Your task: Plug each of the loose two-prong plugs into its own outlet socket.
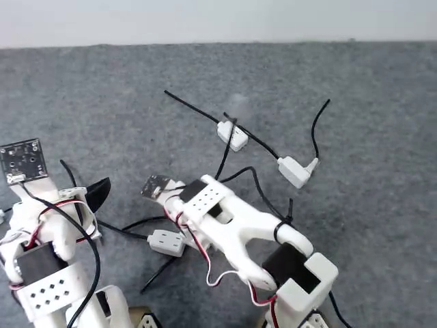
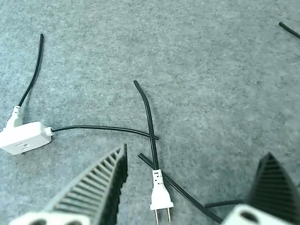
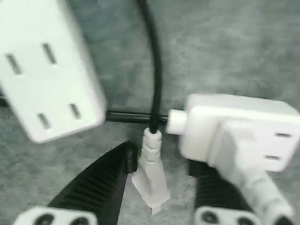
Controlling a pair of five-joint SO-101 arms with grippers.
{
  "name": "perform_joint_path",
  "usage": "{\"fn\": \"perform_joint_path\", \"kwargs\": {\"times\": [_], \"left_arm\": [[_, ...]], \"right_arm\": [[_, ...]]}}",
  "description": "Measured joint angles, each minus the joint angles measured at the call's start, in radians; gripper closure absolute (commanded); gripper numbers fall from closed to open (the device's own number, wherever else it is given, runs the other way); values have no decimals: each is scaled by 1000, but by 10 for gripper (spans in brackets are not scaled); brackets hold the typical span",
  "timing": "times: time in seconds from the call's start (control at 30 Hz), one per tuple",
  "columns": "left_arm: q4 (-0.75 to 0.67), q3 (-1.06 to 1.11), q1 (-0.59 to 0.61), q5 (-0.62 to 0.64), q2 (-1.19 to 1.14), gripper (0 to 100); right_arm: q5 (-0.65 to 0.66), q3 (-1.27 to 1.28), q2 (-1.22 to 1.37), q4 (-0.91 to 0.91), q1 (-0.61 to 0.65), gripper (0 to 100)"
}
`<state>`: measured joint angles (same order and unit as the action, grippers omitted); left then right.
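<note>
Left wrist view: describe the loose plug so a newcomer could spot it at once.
On the grey carpet, look between the left tool's two black fingers. There lies a small white plug on a black cord, two bare metal prongs showing; the white outlet block nearby is bigger, boxy and shows no prongs.

High view: overhead, behind arms [image 1: 239, 225], wide. Wrist views: close, downward; all share carpet [image 1: 102, 89].

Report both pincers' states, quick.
Left pincer: open, holding nothing; a two-prong plug lies on the carpet within its span.
Right pincer: open around a white plug, gap visible on one side.
</note>
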<state>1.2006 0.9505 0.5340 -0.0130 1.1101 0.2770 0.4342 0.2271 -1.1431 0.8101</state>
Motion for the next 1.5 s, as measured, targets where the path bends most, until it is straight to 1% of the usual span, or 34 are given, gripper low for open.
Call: {"fn": "perform_joint_path", "kwargs": {"times": [0.07,0.13,0.57,0.77,1.37,1.5], "left_arm": [[0,0,0,0,0,588],[0,0,0,0,0,588],[0,0,0,0,0,588],[0,0,0,0,0,588],[0,0,0,0,0,588],[0,0,0,0,0,588]], "right_arm": [[0,-18,2,0,-14,974],[0,-23,3,2,-15,991],[3,-25,3,3,-15,989],[6,-5,-37,3,-9,989],[6,17,-69,-34,-5,989],[6,17,-141,-35,-3,989]]}}
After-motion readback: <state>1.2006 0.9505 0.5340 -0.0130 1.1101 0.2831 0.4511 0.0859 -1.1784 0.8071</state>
